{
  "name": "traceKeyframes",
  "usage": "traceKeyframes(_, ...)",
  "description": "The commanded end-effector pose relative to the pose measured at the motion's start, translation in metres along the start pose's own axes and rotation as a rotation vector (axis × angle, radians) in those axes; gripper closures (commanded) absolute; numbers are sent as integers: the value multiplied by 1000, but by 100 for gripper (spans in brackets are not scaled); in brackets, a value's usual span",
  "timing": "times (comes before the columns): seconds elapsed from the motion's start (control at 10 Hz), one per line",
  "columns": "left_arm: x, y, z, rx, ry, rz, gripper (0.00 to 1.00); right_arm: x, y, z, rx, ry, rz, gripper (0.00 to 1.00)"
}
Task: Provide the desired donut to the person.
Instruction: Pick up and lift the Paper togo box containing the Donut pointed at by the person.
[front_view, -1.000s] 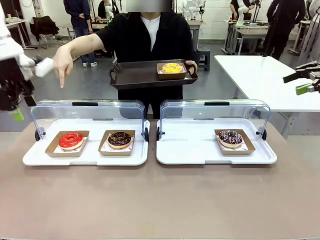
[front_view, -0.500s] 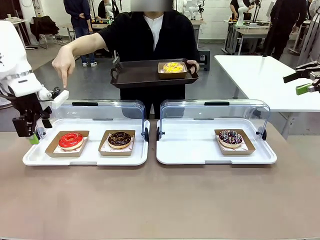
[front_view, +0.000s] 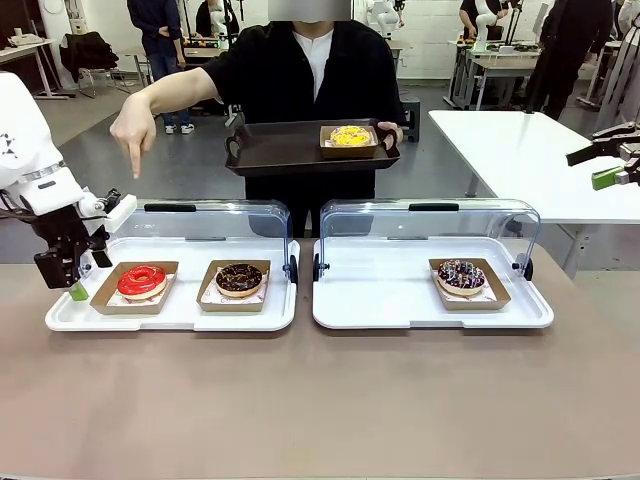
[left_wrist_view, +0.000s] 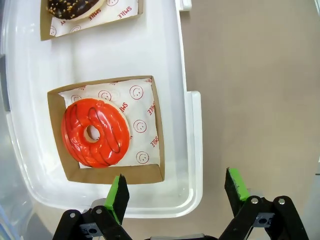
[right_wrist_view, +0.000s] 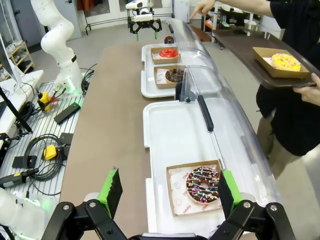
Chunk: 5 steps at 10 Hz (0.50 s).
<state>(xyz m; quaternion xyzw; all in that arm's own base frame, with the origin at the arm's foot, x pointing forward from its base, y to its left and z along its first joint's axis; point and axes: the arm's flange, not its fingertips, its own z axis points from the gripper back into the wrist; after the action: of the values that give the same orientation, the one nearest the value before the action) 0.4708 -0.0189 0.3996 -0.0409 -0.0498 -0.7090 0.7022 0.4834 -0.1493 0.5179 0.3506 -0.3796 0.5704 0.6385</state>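
Observation:
The person (front_view: 300, 70) in a black jacket holds a dark tray (front_view: 270, 152) carrying a yellow donut (front_view: 350, 135). Their other hand (front_view: 132, 135) points a finger down over the red donut (front_view: 142, 280). That donut sits in a carton at the left end of the left white tray (front_view: 170, 312). My left gripper (front_view: 72, 284) hangs open at that tray's left edge. In the left wrist view the red donut (left_wrist_view: 95, 132) lies just ahead of the open left gripper (left_wrist_view: 177, 189), whose fingers straddle the tray rim. My right gripper (front_view: 598, 166) is open, high at the far right, empty (right_wrist_view: 167, 192).
A chocolate donut (front_view: 239, 279) shares the left tray. A sprinkled donut (front_view: 461, 275) sits on the right white tray (front_view: 400, 305). Both clear lids (front_view: 180, 225) stand raised behind the trays. A white table (front_view: 520, 150) stands at the back right. The brown tabletop (front_view: 320, 400) lies bare in front.
My left arm has dropped from the upper left down to the left tray's left edge, beside the red donut. The person keeps pointing; the right arm has not moved.

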Motion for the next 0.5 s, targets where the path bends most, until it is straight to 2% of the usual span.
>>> traceKeyframes(0.0, 2, -1, 3, -4, -1, 0, 0, 0, -1, -1, -4, 3, -4, 0)
traceKeyframes(0.4, 2, -1, 3, -4, -1, 0, 0, 0, -1, -1, -4, 3, -4, 0)
